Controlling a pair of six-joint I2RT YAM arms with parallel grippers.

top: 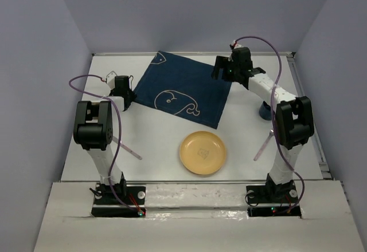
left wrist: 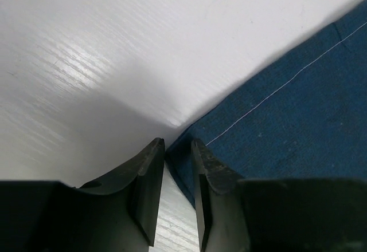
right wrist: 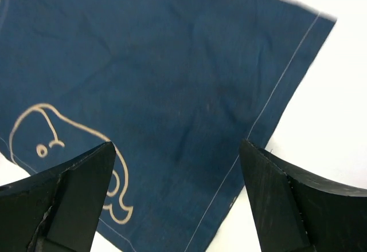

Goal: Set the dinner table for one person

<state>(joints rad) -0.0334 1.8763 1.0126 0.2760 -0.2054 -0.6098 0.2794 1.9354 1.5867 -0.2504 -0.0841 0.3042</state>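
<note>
A dark blue cloth mat (top: pixel 183 89) with white whale outlines lies skewed on the white dinner table (top: pixel 155 143). My left gripper (top: pixel 127 99) is low at the mat's left corner. In the left wrist view its jaws (left wrist: pixel 178 143) stand narrowly apart, with the corner of the mat (left wrist: pixel 287 120) lying between the tips and white table (left wrist: pixel 114 46) showing in the gap. My right gripper (top: pixel 221 69) hovers over the mat's far right corner. In the right wrist view it (right wrist: pixel 176 144) is wide open above the mat (right wrist: pixel 160 74) and holds nothing.
A yellow plate (top: pixel 202 152) sits on the table nearer the arms, below the mat. A dark blue cup (top: pixel 265 111) stands partly hidden behind the right arm. Thin pale sticks lie by each arm (top: pixel 129 149) (top: pixel 262 147). Walls enclose the table.
</note>
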